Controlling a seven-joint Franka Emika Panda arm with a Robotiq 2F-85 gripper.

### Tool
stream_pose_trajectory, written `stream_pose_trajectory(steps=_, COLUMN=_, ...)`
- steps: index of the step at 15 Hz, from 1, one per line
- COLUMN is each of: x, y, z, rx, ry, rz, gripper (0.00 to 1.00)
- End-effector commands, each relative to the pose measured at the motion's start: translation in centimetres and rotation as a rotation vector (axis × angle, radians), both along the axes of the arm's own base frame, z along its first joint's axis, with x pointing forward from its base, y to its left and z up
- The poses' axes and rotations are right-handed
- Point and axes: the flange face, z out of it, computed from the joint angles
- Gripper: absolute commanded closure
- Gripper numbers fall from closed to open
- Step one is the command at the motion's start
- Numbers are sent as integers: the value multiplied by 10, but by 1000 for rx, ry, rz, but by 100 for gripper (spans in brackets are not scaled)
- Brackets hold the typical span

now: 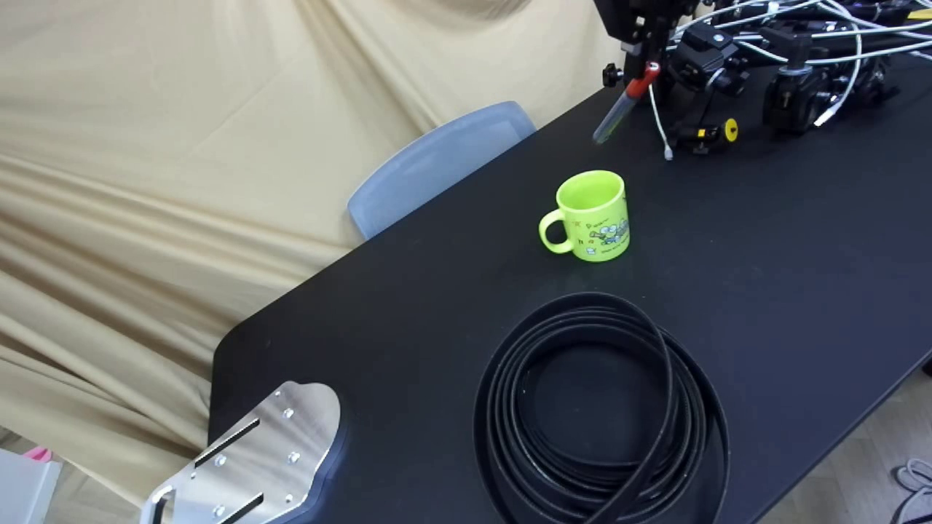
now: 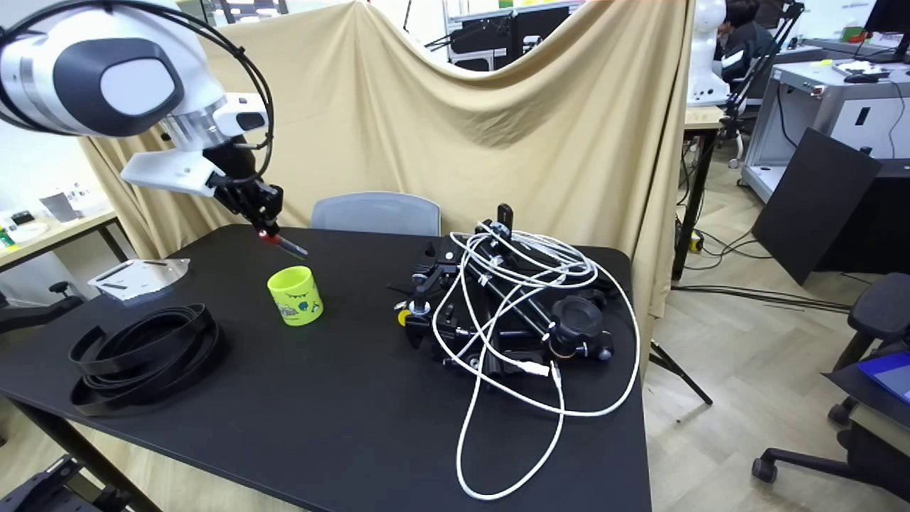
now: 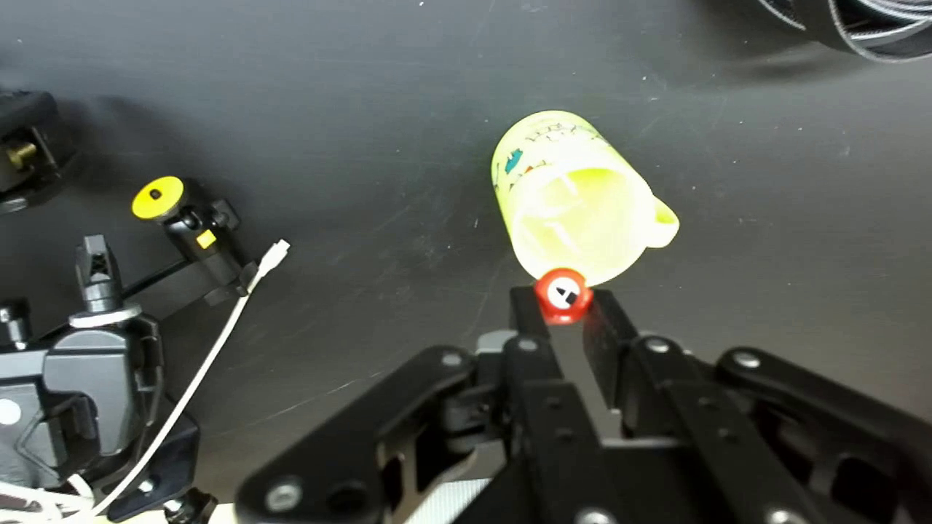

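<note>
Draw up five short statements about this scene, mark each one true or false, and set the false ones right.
1. The hand is closed on a red-ended stick. True.
2. The green mug stands upright. True.
3. The stick sits inside the mug. False: it is held in the air, outside the mug.
4. White cables lie over black equipment. True.
5. The coiled black strap touches the mug. False: bare table shows between them.
</note>
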Motion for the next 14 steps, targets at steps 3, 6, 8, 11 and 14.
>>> stream_pose_trajectory(steps=3, x=-26, y=-31, z=-22, rx=3, ry=-48, rz=-133, gripper=95)
stream_pose_trajectory(steps=6, x=-30, y=-38, z=-42, rx=1, ry=-67, rz=-143, gripper=95)
stream_pose_trajectory(steps=8, x=-31, y=-39, z=-53, rx=20, ry=-84, rz=-150, gripper=95)
stream_pose_trajectory(steps=11, x=-31, y=-41, z=-68, rx=48, ry=-102, rz=-184, gripper=95)
stream_pose_trajectory(steps=14, x=-31, y=-46, z=-81, rx=64, ry=-102, rz=-203, gripper=95)
